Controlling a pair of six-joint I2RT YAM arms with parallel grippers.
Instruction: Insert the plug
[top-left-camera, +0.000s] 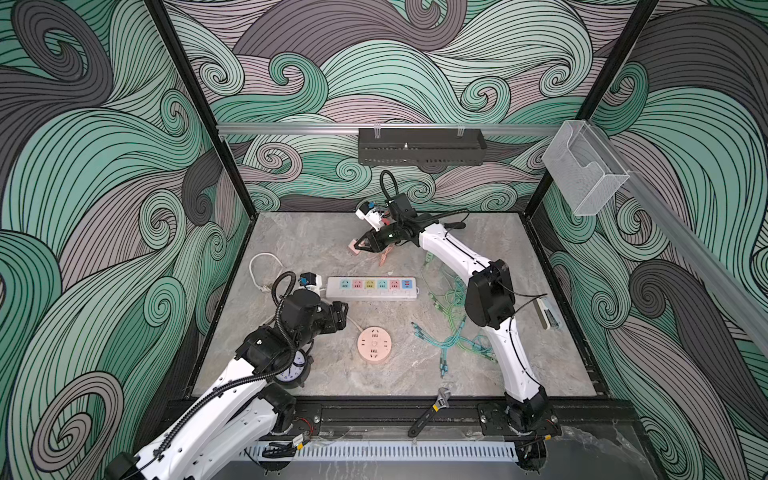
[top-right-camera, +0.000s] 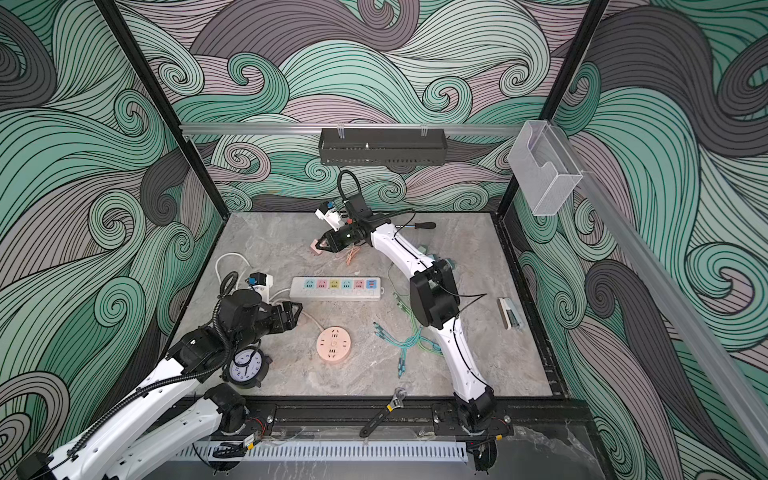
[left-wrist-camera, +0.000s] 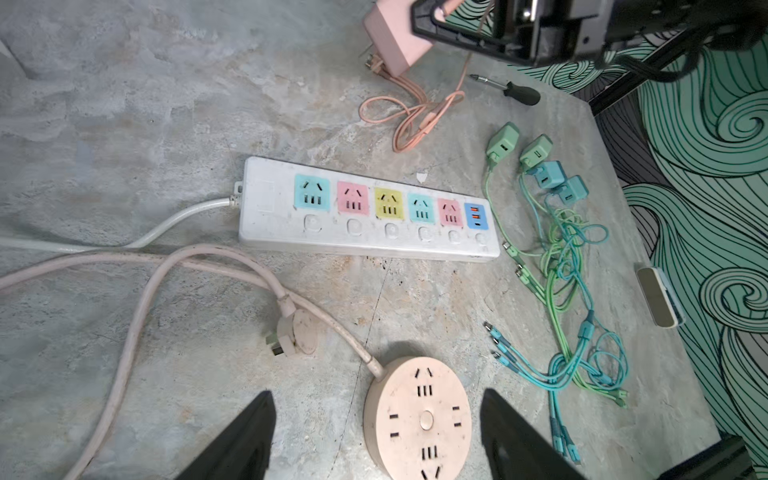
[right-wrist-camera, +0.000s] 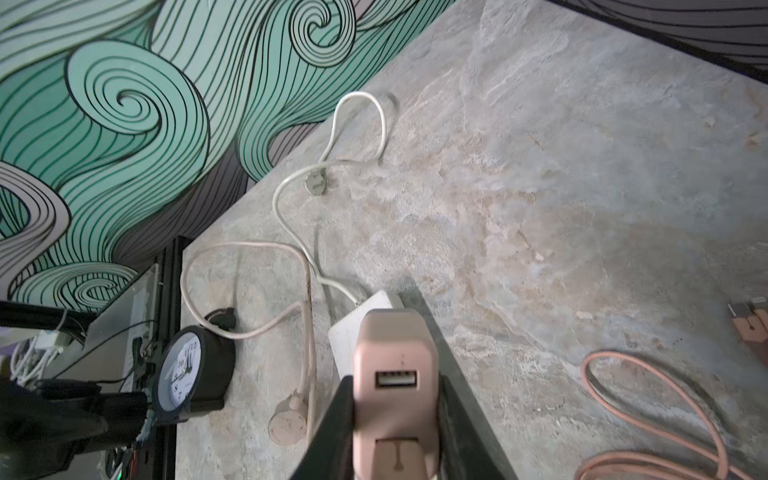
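Lower centre of a top view, nearest the rail: left gripper (top-left-camera: 340, 314) hangs over the table (top-left-camera: 519, 374) with jaws spread wide and nothing between them. Its wrist view looks down on the round pink socket (left-wrist-camera: 417, 417) just beneath. That socket's own flat plug (left-wrist-camera: 293, 332) lies loose on the stone, close by. Mid-frame: white power strip (top-left-camera: 372, 287) lying flat, five coloured outlets in a row, all vacant, USB block at its right end. Upper centre, well apart from the strip: right gripper (top-left-camera: 362, 244) is clamped on the pink adapter (right-wrist-camera: 395, 357), which I take to be the plug for this task. It is lifted off the table. Fingers (right-wrist-camera: 457, 415) press its two flat sides, and the empty USB port faces the wrist camera. The prongs show only in the left wrist view, and they point away from the gripper. A pink cable (left-wrist-camera: 415, 120) is coiled on the stone below it, plugged into the adapter's other USB port. Handling, by judgement: a small, light, rigid plastic block with smooth faces, so it may twist or slide back when the prongs meet resistance. The mid-body side grip looks right and leaves the prongs clear. The strip is light too and may skate under the push, so the free gripper could brace it.
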